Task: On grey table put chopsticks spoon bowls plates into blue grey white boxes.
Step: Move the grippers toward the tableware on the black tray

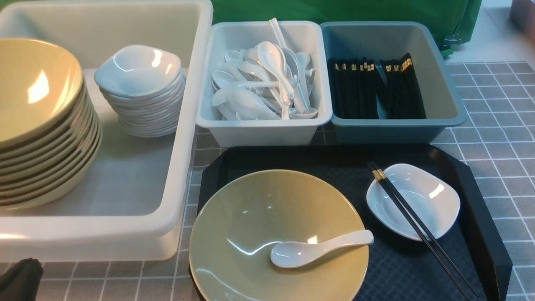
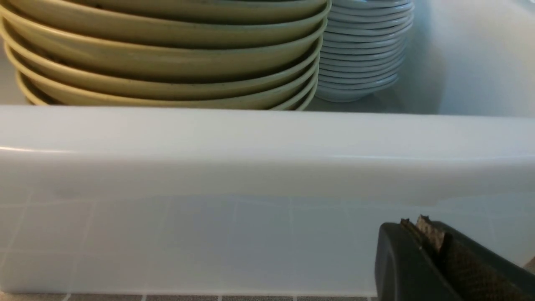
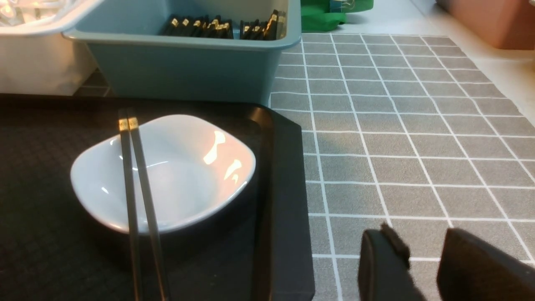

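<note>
On the black tray [image 1: 480,234] stands a yellow-green bowl [image 1: 250,217] with a white spoon [image 1: 317,248] lying in it. Beside it, black chopsticks [image 1: 418,225] lie across a small white plate [image 1: 426,196]. The plate [image 3: 188,175] and chopsticks [image 3: 140,196] also show in the right wrist view. My right gripper [image 3: 420,234] is open and empty, low over the grey table just off the tray's right edge. My left gripper [image 2: 418,223] is shut and empty, close to the outer front wall of the big white box [image 2: 267,142]. Only a dark tip of the left gripper [image 1: 21,278] shows in the front view.
The big white box [image 1: 184,138] holds a stack of yellow-green bowls [image 1: 42,125] and a stack of white plates [image 1: 142,92]. Behind the tray, a grey-white box [image 1: 263,131] holds several spoons, and a blue box [image 1: 397,131] holds several chopsticks. Green fabric [image 1: 376,12] lies behind.
</note>
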